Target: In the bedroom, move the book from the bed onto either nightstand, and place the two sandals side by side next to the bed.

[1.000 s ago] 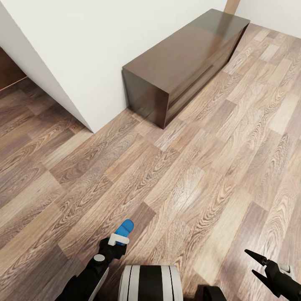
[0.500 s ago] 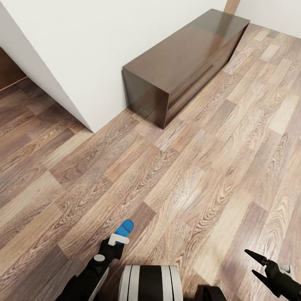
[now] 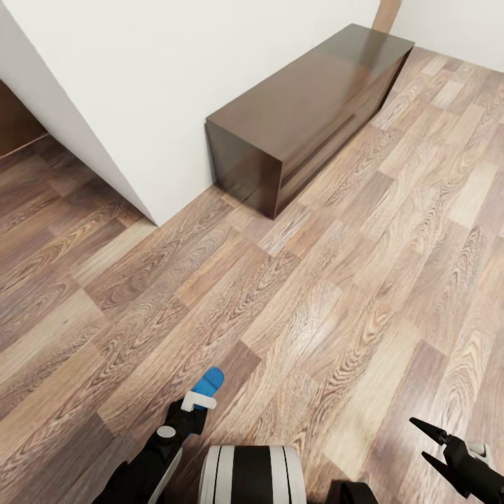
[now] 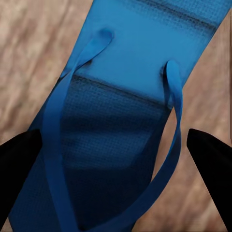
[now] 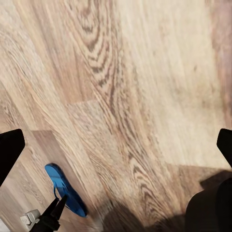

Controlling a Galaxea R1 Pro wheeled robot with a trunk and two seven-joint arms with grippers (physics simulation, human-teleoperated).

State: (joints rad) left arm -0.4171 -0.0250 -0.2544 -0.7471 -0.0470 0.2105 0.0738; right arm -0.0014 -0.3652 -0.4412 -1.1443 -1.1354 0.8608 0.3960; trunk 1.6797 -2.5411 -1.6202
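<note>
One bright blue sandal [image 3: 208, 383] hangs just above the wood-plank floor, at the bottom of the head view, with my left gripper [image 3: 190, 409] shut on its near end. Up close in the left wrist view, the sandal's [image 4: 125, 96] sole and thin thong straps lie between the two black fingers. From the right wrist view the same sandal [image 5: 65, 188] shows pinched by the left gripper [image 5: 59, 203]. My right gripper [image 3: 418, 438] is open and holds nothing, low at the right. The book, the bed, the nightstands and the second sandal are out of view.
A long dark-brown dresser [image 3: 308, 105] stands against the white wall [image 3: 140, 84] ahead. The wall's corner juts out at the left, with a darker opening [image 3: 17, 122] beyond it. Wood-plank floor [image 3: 364, 280] stretches ahead and to the right. My base [image 3: 252, 472] shows at the bottom.
The whole picture has shifted slightly, so the camera has moved; the dresser sits a little lower in view. Both grippers and the sandal keep their places.
</note>
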